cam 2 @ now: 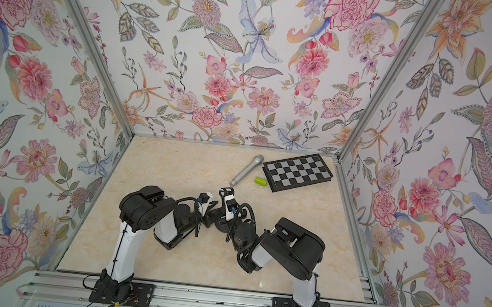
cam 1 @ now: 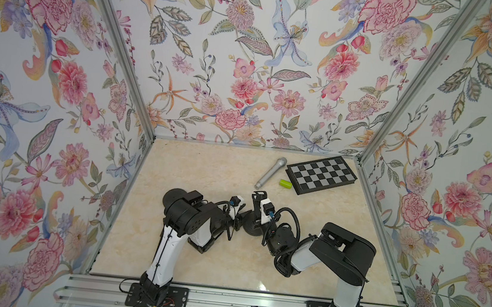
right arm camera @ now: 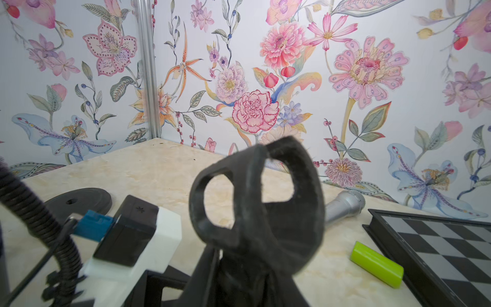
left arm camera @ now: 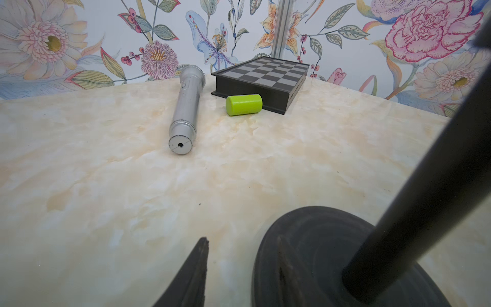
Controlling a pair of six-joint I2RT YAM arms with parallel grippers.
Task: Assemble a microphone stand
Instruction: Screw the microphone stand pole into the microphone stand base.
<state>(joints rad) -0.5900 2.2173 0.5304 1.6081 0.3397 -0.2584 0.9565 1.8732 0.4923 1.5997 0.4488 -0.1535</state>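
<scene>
Black base (left arm camera: 305,252) cut off, pole (left arm camera: 438,159) v. blurry

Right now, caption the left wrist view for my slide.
Black pole meets round stand base up close; silver microphone, green cylinder and chessboard lie beyond.

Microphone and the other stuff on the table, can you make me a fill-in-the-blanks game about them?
The microphone lying flat is ____ coloured.
The little cylinder beside the chessboard is bright ____.
The stand's round base is ____.
Missing words: silver, green, black.
</scene>
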